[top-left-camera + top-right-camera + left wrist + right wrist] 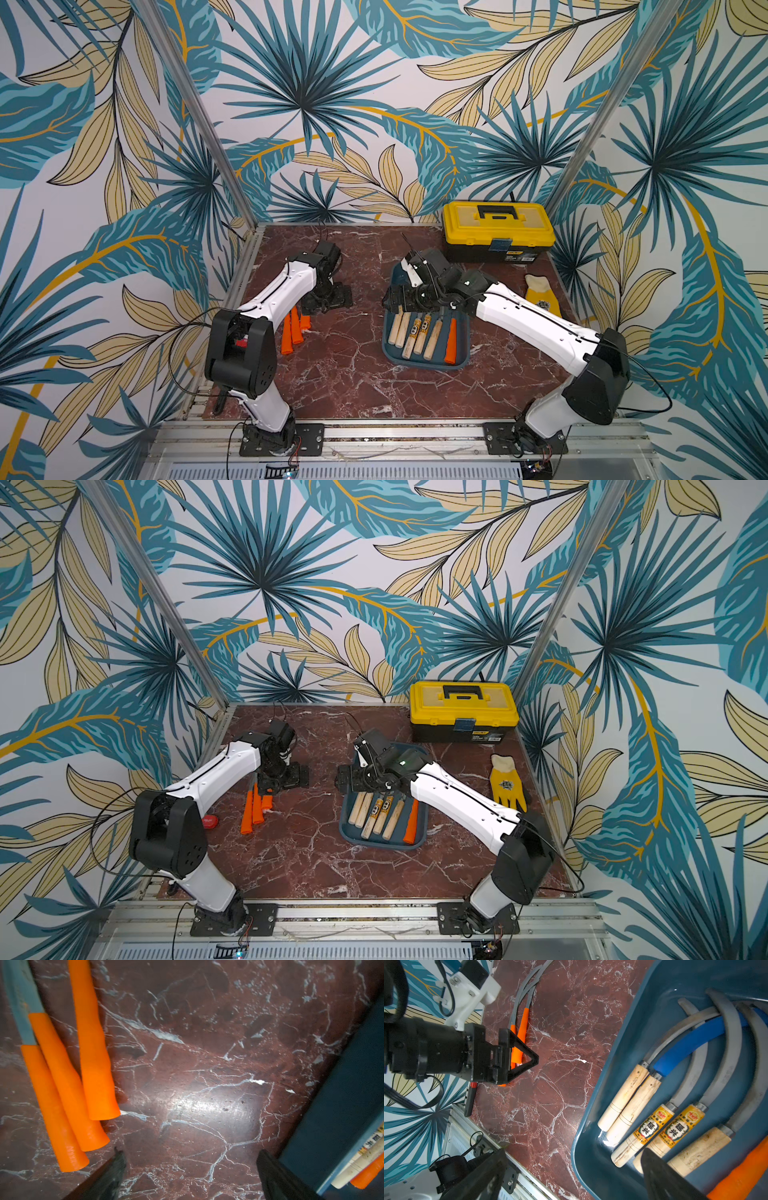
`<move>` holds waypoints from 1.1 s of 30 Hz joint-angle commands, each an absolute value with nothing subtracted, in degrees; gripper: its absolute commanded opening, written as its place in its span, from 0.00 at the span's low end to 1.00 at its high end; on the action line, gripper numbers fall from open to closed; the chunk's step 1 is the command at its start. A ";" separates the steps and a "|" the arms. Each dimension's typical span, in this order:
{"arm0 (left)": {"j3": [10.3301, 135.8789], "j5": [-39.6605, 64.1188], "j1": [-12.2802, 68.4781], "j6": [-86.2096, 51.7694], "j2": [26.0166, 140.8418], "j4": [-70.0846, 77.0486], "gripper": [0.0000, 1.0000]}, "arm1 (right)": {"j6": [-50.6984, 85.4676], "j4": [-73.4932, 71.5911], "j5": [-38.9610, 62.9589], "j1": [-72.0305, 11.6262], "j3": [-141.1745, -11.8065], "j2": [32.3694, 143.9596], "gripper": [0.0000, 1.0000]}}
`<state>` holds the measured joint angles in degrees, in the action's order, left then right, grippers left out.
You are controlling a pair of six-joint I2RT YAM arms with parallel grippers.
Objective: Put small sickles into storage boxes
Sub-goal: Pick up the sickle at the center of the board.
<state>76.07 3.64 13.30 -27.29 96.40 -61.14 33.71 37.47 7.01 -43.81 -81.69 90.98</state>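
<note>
1. Squinting at both top views, we can't see a single blade. The right gripper (405, 301) and its wrist cover the far end of the teal tray (428, 365). The left gripper (328, 299) and its arm sit over the upper ends of the three loose orange-handled sickles (293, 332).
2. The right wrist view fills that gap. The packed sickles (623, 1095) lie side by side in the tray, five with wooden handles and one with an orange handle. Their curved blades overlap, and one is a blue blade (685, 1047).
3. The left wrist view is pretty clear, and only the fingertips poke into the frame. The left gripper is spread wide with just bare marble table (207, 1064) between the tips. The loose orange handles lie off to one side, outside the fingers, and the tray edge is on the other side. Nothing touches the fingers.
4. The right gripper is also spread wide and is gripping nothing. One fingertip (654, 1167) hangs over the wooden handles, and the other is over the table outside the rim.
5. A red-and-black tool (470, 1095) near the table edge is mostly hidden by the left arm.
</note>
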 commanded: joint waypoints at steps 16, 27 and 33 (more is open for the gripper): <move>71.86 3.38 3.54 -24.44 101.64 -54.20 0.99 | 27.14 43.08 9.79 -43.39 -91.44 99.96 0.99; 72.03 3.70 3.08 -23.91 107.08 -51.19 1.00 | 25.83 44.29 10.42 -41.77 -92.20 100.70 1.00; 70.62 4.06 3.18 -23.48 107.76 -50.50 0.95 | 26.62 43.78 10.63 -41.05 -92.11 100.99 1.00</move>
<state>71.88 3.73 3.60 -24.47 107.37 -51.44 26.94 42.59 9.96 -41.30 -91.35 99.74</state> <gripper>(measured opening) 0.955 0.994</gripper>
